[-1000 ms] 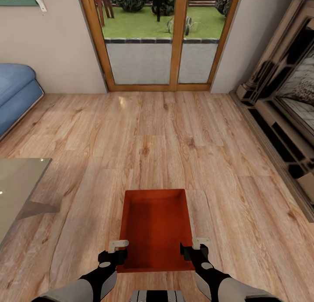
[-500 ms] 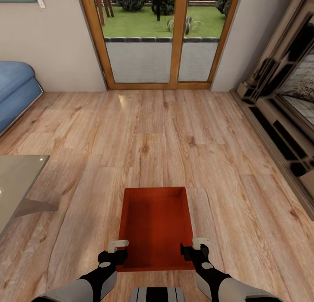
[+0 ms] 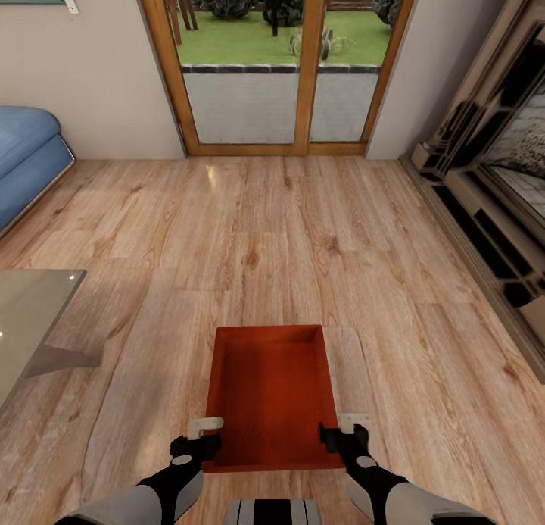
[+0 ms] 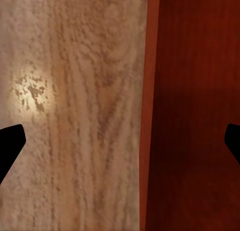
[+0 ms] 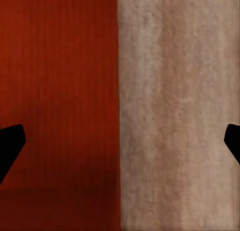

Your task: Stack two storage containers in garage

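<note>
One storage container (image 3: 270, 392), an orange-red rectangular bin with thin smooth walls and a finely ribbed bottom, is sitting open-topped on the light wood-plank floor (image 3: 303, 229) of the living room, well short of the wood-framed glass doors (image 3: 276, 63).

The left pincer (image 3: 204, 432) is straddling the container's left wall near its nearest corner, fingers spread wide; in its wrist view the wall edge (image 4: 148, 111) is running between the dark fingertips (image 4: 10, 146).

The right pincer (image 3: 344, 430) is likewise spread, straddling the container's right wall; that rim (image 5: 119, 111) is dividing red plastic from grainy plank.

A glass-topped coffee table (image 3: 30, 320) is standing left of the container.
</note>
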{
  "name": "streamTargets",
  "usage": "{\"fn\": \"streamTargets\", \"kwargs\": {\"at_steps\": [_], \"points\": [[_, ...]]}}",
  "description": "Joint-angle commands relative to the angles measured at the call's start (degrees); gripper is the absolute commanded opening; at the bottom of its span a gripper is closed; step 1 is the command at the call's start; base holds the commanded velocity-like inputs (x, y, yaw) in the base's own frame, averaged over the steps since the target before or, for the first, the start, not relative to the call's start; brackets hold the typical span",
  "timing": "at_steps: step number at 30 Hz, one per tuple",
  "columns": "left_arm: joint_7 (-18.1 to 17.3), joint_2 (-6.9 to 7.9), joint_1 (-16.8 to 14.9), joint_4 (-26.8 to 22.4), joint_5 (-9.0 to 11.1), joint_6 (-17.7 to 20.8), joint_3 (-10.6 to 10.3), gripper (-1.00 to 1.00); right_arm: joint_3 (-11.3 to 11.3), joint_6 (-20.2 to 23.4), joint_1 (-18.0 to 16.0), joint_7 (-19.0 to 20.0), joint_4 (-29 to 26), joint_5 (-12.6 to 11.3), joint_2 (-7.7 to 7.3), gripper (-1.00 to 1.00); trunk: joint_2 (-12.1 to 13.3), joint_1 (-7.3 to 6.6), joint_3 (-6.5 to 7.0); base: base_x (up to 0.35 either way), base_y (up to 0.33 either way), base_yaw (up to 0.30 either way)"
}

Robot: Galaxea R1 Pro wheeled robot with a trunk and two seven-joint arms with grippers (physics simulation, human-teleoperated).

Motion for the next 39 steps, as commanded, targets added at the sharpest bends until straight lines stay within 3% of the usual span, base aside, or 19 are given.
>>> {"fn": "streamTargets", "kwargs": {"at_steps": [1,24,39], "points": [[0.2,-0.01,0.0,0.1,0.5,-0.2,-0.5,1.0,0.0,-0.1,0.0,-0.3,0.1,0.4,-0.05,1.0,0.0,-0.01,-0.03,0.0,0.0,0.0],[0.2,-0.01,0.0,0.1,0.5,-0.2,-0.5,1.0,-0.1,0.0,0.0,-0.3,0.1,0.3,-0.16,1.0,0.0,-0.01,-0.03,0.0,0.0,0.0],[0.2,-0.01,0.0,0.0,0.5,-0.2,-0.5,1.0,-0.1,-0.1,0.0,-0.3,0.1,0.3,-0.2,1.0,-5.6,3.07,-2.54,0.0,0.0,0.0]]}}
